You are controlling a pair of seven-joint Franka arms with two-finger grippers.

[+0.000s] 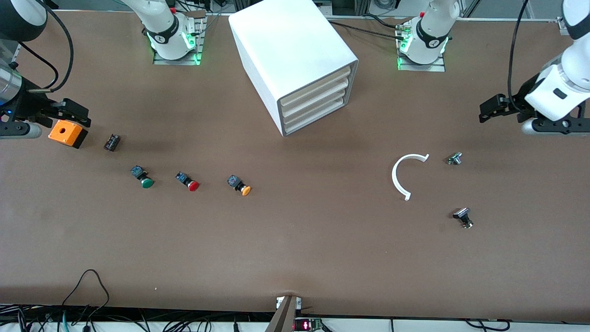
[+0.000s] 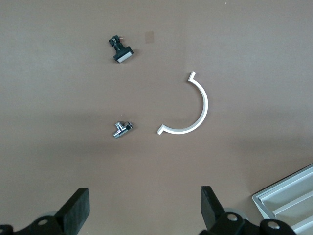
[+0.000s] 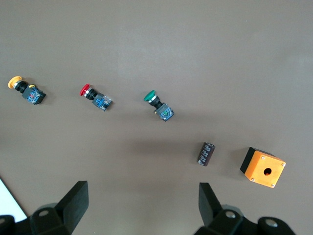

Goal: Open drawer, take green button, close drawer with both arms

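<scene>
The white cabinet [image 1: 286,41] stands between the two arm bases, and its bottom drawer [image 1: 314,121] is closed flush with the others. The green-capped button [image 1: 146,182] [image 3: 157,104] lies on its side on the table toward the right arm's end. My right gripper [image 1: 73,113] [image 3: 143,203] hangs open and empty above the table beside an orange box, apart from the button. At the left arm's end my left gripper [image 1: 491,109] [image 2: 145,205] is open and empty over bare table. A corner of the cabinet [image 2: 288,198] shows in the left wrist view.
A red-capped button [image 1: 192,185] and an orange-capped button [image 1: 245,190] lie in a row with the green one. The orange box [image 1: 67,133] and a black cylinder [image 1: 112,142] lie near the right gripper. A white arc [image 1: 400,177], a metal fitting [image 1: 454,158] and a black part [image 1: 463,216] lie near the left gripper.
</scene>
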